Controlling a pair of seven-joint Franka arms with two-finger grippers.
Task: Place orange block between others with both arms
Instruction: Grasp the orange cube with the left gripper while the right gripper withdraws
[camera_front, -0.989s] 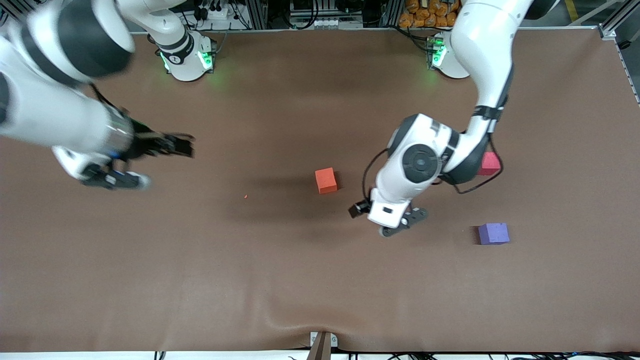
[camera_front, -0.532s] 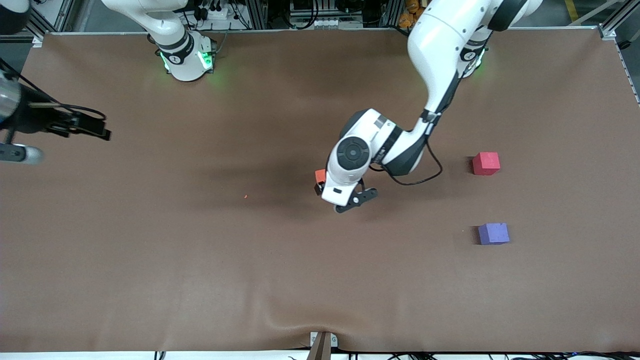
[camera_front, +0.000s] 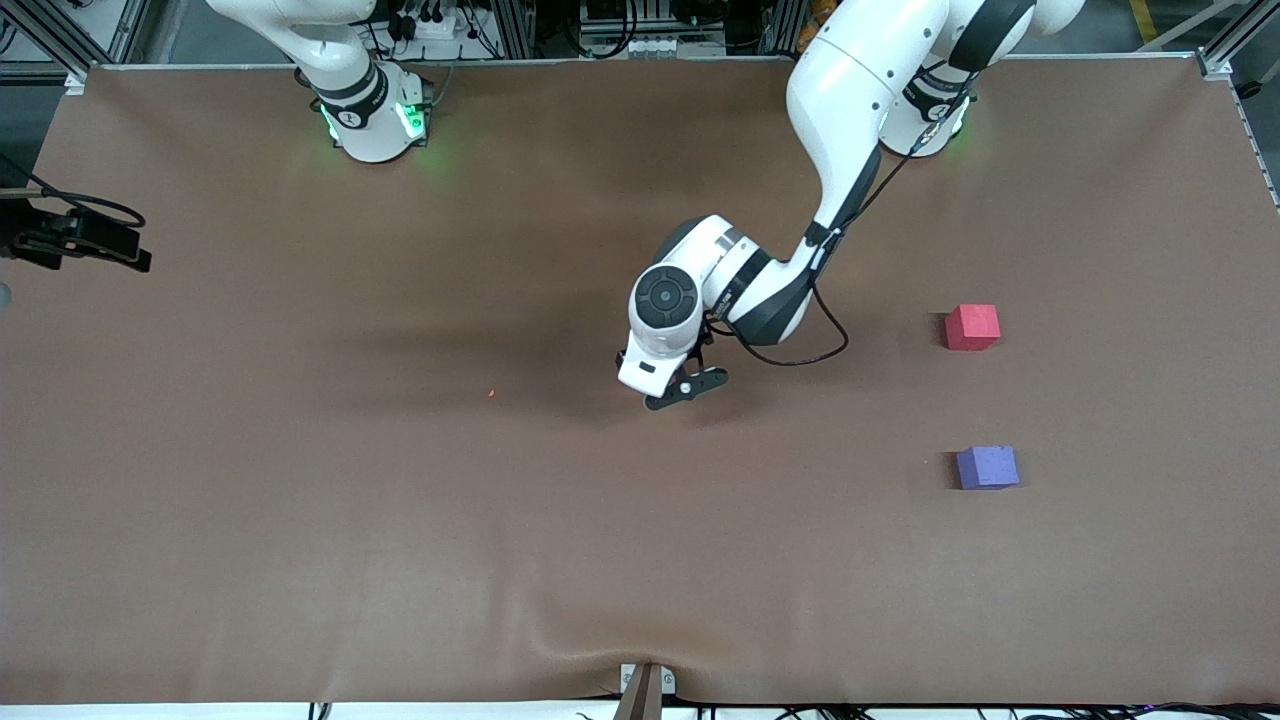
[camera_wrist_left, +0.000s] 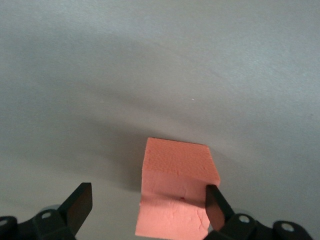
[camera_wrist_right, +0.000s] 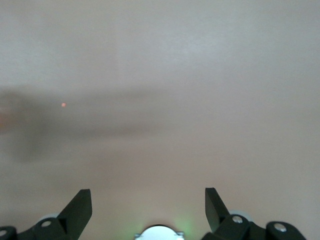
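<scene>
Brown bench (camera_front: 400, 520): the left gripper (camera_wrist_left: 147, 200), jaws wide open and empty, hovers over the orange block (camera_wrist_left: 175, 192) mid-bench, poised to descend and grasp, well apart from the pinkish-red cube (camera_front: 972, 327) and purple cube (camera_front: 987, 467); the right gripper (camera_wrist_right: 147, 200) waits open over bare bench.

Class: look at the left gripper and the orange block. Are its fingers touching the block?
Cannot tell. In the left wrist view the open left gripper straddles the orange block; one finger overlaps the block's edge, the other stands clear.
</scene>
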